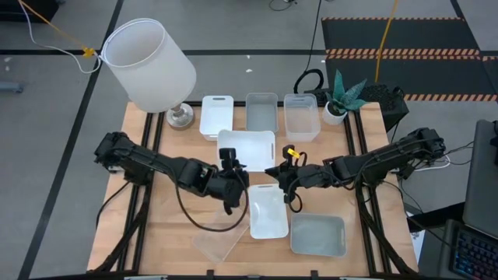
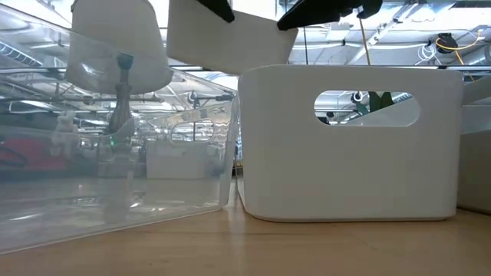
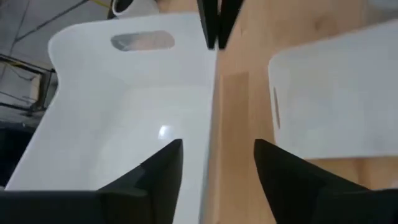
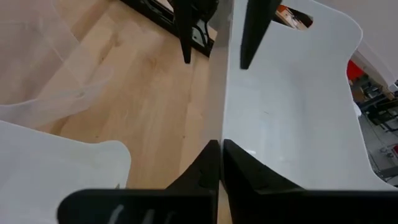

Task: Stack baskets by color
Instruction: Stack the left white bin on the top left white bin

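Note:
A white basket (image 1: 246,146) hangs in the air over the table's middle, with my right gripper (image 4: 221,148) shut on its near long wall. My left gripper (image 3: 217,149) is open at that wall's left end, one finger on each side of the rim (image 3: 210,124), touching nothing that I can see. Below, on the table, stand another white basket (image 1: 267,210), a grey basket (image 1: 317,235) and a clear basket (image 1: 216,243). Along the far edge stand a white basket (image 1: 216,115), a grey basket (image 1: 261,112) and a clear basket (image 1: 302,117). My right gripper pinches the rim of the lifted basket's near long wall (image 4: 225,127) near its right end, one finger inside the basket and one outside. The fingers come from the table's right, slanting a little down, and lie along the rim. The basket hangs clear of the table.
A big white lampshade (image 1: 149,61) on its stand leans over the far left corner. A small potted plant (image 1: 341,99) stands at the far right. Bare wood shows at the table's left (image 1: 167,218) and right (image 1: 366,210) near sides.

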Motion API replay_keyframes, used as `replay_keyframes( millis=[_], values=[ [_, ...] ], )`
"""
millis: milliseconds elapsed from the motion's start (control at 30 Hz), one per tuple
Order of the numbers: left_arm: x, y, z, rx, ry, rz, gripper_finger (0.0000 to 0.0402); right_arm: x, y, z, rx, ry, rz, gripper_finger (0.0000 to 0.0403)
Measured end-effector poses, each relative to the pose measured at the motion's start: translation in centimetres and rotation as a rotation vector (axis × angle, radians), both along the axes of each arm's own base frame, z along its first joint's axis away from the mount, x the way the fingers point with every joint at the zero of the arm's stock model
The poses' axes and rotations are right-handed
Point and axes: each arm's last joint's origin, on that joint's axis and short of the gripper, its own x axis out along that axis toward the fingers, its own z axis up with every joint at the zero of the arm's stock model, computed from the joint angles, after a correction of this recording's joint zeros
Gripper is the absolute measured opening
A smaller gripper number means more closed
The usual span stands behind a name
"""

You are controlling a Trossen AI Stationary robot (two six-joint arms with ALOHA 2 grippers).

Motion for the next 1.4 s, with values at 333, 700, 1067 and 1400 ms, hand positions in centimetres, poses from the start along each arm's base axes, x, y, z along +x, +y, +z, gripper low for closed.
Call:
replay_keyframes(
  millis=[333,700,1067,1400],
  values=[
    [0.1,0.1,-0.2,0.113,0.074,-0.120,0.0046,0.0,0.0,0.0,-0.012,0.004,0.010,0.0005],
    [-0.6,-1.5,-0.5,0.096,0.166,-0.333,0.0006,-1.8,2.1,0.7,0.033,0.055,0.269,0.0110],
    [-1.2,-3.3,-0.6,0.120,0.201,-0.476,0.0012,-4.3,3.6,1.0,-0.073,0.138,0.319,0.0183],
    [-1.3,-3.5,-0.6,0.111,0.201,-0.490,0.0012,-3.4,4.4,-0.1,-0.374,0.169,0.259,0.0156]
  ],
)
